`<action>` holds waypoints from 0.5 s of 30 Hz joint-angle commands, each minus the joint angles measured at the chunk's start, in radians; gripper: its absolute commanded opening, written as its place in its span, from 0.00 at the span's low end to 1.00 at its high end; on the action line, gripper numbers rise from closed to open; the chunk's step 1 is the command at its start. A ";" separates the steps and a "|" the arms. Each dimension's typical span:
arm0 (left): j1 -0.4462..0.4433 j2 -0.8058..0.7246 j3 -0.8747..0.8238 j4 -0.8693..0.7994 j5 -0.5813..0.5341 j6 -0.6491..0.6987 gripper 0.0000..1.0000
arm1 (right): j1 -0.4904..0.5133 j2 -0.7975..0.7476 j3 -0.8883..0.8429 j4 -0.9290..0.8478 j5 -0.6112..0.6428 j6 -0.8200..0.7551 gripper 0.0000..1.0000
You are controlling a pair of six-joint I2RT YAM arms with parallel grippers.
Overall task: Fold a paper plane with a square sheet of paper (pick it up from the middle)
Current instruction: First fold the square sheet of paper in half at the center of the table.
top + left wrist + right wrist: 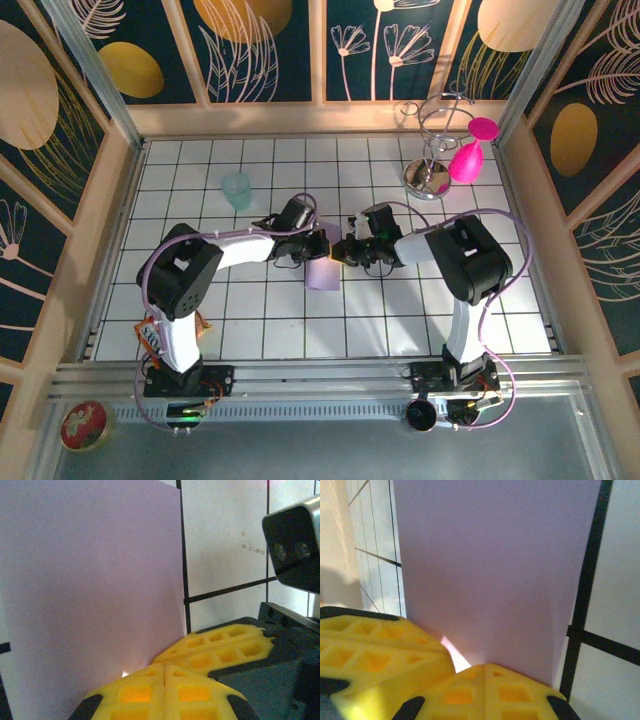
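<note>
Left claw (164,674): closed, pinching the edge of the lilac sheet of paper (90,580).
Right claw (484,672): closed on the same edge, just beside the left claw.
Desk (400,310): white, tiled.

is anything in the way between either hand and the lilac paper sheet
Nothing visible does. The left hand and right hand are each closed on an edge of the thin pale lilac square sheet of paper, fingertips side by side, with no object between them and it.
</note>
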 commanded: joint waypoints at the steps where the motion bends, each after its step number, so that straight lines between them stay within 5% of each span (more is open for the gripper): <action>1: -0.002 0.041 0.034 -0.047 -0.017 0.035 0.02 | 0.024 0.182 -0.053 -0.205 0.236 -0.060 0.00; 15: 0.060 0.054 -0.096 0.025 0.029 0.106 0.00 | 0.020 0.206 -0.036 -0.313 0.287 -0.098 0.00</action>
